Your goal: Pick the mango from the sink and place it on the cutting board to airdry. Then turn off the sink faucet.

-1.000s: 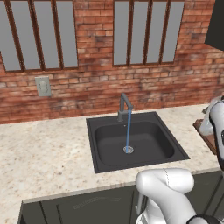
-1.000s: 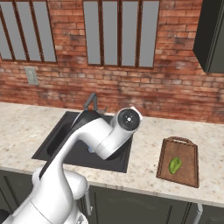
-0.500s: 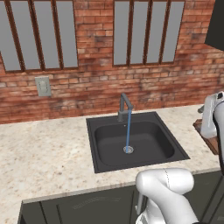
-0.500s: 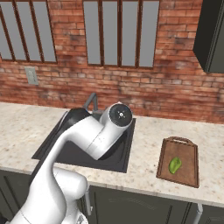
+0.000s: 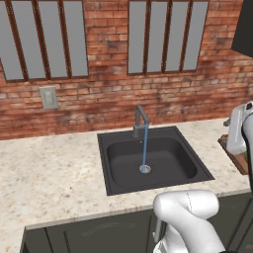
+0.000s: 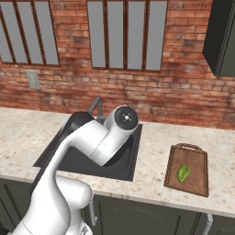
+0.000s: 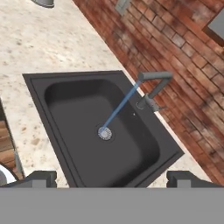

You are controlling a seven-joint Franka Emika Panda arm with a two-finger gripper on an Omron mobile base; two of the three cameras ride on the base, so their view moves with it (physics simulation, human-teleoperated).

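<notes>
The gripper (image 7: 111, 177) hangs above the sink (image 7: 65, 85), its two fingertips spread wide with nothing between them. Below it, a thin blue stream of water (image 7: 120, 105) runs from the sink faucet (image 7: 151, 87) to the drain (image 7: 104, 133). Right of the sink, the mango (image 6: 183, 172) lies on the cutting board (image 6: 189, 158).

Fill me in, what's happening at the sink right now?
The mango already lies on the cutting board, right of the sink. The sink faucet is running, its stream falling onto the drain. The gripper is open, holds nothing and looks down over the basin.
</notes>
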